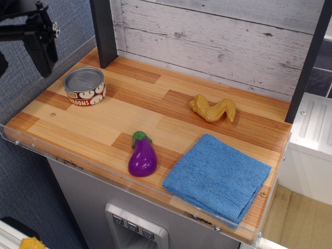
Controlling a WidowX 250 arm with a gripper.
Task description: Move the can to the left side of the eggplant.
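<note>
The can, a short wide silver tin with a red-and-white mushroom label, stands upright on the wooden table at the back left. The purple eggplant with a green stem cap lies near the front edge, to the right of and nearer than the can. My gripper is a black shape at the top left, raised above the table's left edge, up and left of the can and apart from it. It is open.
A yellow-tan toy chicken piece lies at the back right. A folded blue cloth lies at the front right. A black post stands behind the can. A clear plastic lip runs along the front edge of the table.
</note>
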